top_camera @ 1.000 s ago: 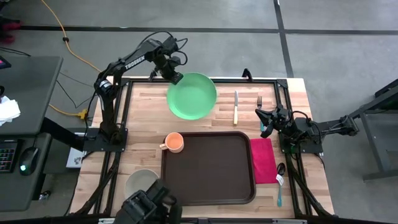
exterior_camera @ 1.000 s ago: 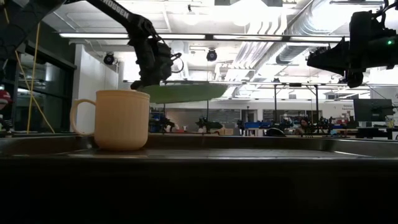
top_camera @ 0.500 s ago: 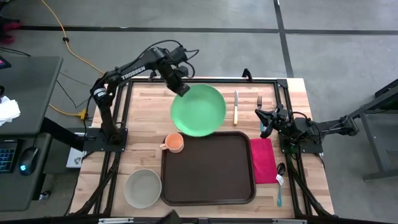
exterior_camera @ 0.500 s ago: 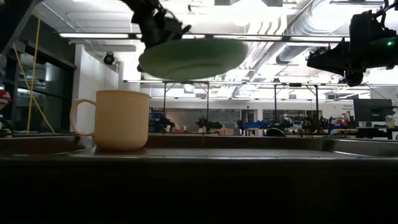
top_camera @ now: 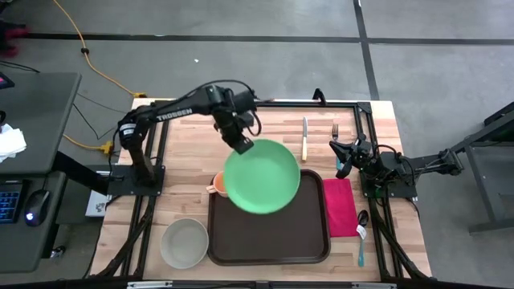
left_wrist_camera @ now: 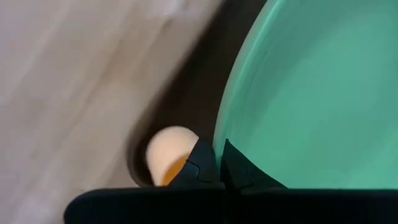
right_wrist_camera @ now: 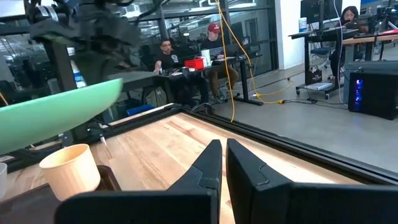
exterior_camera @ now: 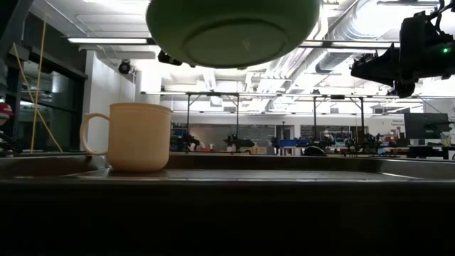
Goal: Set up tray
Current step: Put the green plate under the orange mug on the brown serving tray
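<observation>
Green plate (top_camera: 261,177) — dark brown tray (top_camera: 269,237), orange mug (top_camera: 218,185), magenta napkin (top_camera: 340,207) — pale wood table (top_camera: 193,144).

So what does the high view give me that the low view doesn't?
Only the high view shows the knife, fork, pink napkin, spoon, grey bowl, and the left claw shut on the rim of the green plate, over the tray's far left corner. Only the low view shows the plate's underside, well above the mug, and the room behind. Both share plate, mug, tray and right claw.
</observation>
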Robot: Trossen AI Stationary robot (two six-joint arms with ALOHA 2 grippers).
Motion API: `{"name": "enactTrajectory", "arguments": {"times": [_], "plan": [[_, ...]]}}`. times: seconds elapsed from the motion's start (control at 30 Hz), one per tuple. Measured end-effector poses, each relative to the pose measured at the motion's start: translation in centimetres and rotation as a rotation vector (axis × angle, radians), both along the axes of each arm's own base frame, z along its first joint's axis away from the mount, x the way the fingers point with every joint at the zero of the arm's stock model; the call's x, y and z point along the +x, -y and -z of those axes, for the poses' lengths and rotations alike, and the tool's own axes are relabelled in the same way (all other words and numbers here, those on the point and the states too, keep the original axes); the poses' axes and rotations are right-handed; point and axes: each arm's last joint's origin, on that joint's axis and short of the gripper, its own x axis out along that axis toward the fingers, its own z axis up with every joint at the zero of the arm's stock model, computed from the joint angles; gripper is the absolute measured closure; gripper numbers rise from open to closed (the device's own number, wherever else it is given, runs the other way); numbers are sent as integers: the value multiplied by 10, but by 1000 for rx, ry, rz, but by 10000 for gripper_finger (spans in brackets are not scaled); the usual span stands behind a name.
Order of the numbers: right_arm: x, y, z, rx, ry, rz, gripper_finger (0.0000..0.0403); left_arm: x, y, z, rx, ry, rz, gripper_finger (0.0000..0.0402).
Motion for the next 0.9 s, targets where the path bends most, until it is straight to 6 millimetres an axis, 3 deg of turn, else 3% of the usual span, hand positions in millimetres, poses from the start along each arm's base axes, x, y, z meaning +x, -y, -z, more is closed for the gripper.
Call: {"name": "enactTrajectory", "arguments": {"times": [0.47, 0.9], "plan": [[0, 0, 0, -43, -29, 2, 402, 18, 80, 0, -5, -33, 40, 388], [0, 0, 0, -42, -29, 2, 402, 22, 97, 8, 96, -33, 49, 388]]}}
